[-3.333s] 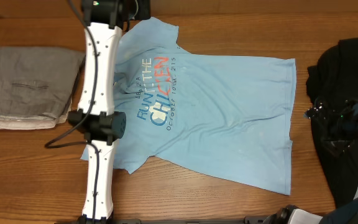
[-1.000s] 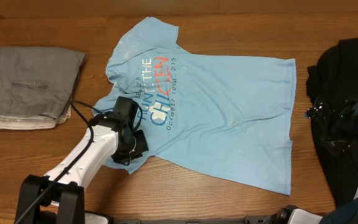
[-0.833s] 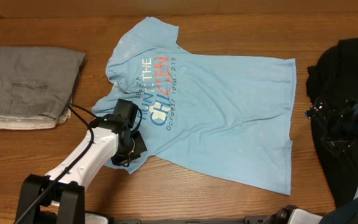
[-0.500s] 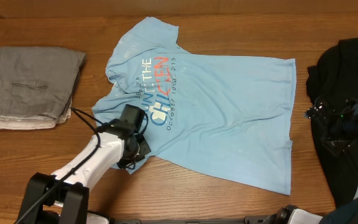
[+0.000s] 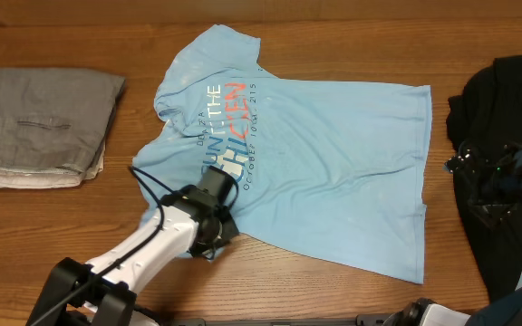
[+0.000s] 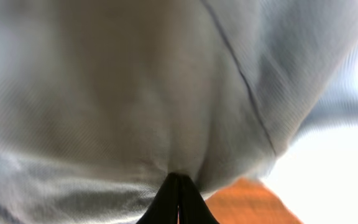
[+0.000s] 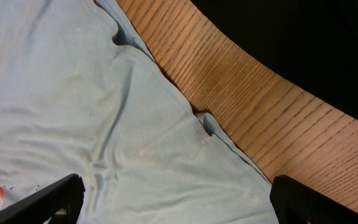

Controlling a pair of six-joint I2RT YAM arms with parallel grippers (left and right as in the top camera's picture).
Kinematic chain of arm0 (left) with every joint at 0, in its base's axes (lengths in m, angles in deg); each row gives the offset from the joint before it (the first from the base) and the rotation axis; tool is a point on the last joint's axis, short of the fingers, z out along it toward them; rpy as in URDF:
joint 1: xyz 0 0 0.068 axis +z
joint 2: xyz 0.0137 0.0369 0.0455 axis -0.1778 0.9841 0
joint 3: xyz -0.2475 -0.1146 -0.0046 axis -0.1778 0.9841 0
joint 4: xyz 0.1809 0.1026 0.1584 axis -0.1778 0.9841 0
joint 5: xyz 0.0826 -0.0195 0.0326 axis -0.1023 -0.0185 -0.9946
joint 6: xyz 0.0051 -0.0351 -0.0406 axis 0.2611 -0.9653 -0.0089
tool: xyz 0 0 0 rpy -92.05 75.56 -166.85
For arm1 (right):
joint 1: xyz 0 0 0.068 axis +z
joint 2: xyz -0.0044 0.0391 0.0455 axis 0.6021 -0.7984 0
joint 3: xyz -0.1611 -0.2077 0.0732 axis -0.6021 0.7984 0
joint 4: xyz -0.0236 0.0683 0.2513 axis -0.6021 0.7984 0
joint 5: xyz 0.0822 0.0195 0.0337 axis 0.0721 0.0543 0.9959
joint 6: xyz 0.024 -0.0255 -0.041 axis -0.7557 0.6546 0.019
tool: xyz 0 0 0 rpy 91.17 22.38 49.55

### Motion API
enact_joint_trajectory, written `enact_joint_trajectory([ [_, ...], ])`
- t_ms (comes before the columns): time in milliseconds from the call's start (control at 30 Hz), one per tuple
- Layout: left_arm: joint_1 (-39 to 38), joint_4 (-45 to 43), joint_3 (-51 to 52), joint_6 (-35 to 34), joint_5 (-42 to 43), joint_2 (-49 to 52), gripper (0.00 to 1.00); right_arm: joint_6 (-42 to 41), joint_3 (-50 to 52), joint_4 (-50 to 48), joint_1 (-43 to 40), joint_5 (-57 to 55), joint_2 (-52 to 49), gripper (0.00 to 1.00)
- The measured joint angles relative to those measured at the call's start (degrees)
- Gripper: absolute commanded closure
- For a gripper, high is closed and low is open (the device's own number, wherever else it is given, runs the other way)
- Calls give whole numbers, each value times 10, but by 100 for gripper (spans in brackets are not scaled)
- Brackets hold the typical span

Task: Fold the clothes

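The light blue T-shirt (image 5: 333, 154) with printed lettering lies spread on the wooden table, collar to the left. My left gripper (image 5: 217, 226) sits at the shirt's near left sleeve, shut on a pinch of that cloth. In the left wrist view the shut black tips (image 6: 179, 186) bite into light blue fabric (image 6: 135, 93) that fills the frame. My right gripper (image 5: 492, 177) hovers at the right over a black garment, hard to make out there. The right wrist view shows it open (image 7: 179, 205), fingers far apart above the shirt's hem (image 7: 73, 112), holding nothing.
A folded grey garment (image 5: 43, 127) lies at the left edge of the table. A heap of black clothing (image 5: 506, 91) sits at the far right. Bare wood (image 7: 260, 106) shows between the shirt's hem and the black heap.
The left arm first drew back from the shirt's far edge. Over the last second the left gripper has slid right, dragging the near sleeve along and toward the front. The right arm has stayed still.
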Motion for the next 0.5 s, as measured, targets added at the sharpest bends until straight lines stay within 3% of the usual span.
enact_joint_trajectory([
  [200,-88,-2,4,-32,39,0,96,0,0,0,0,0,0,0],
  [333,-101,9,4,-36,53,0,96,0,0,0,0,0,0,0],
  [500,-86,125,-29,-16,32,10,96,0,0,0,0,0,0,0],
])
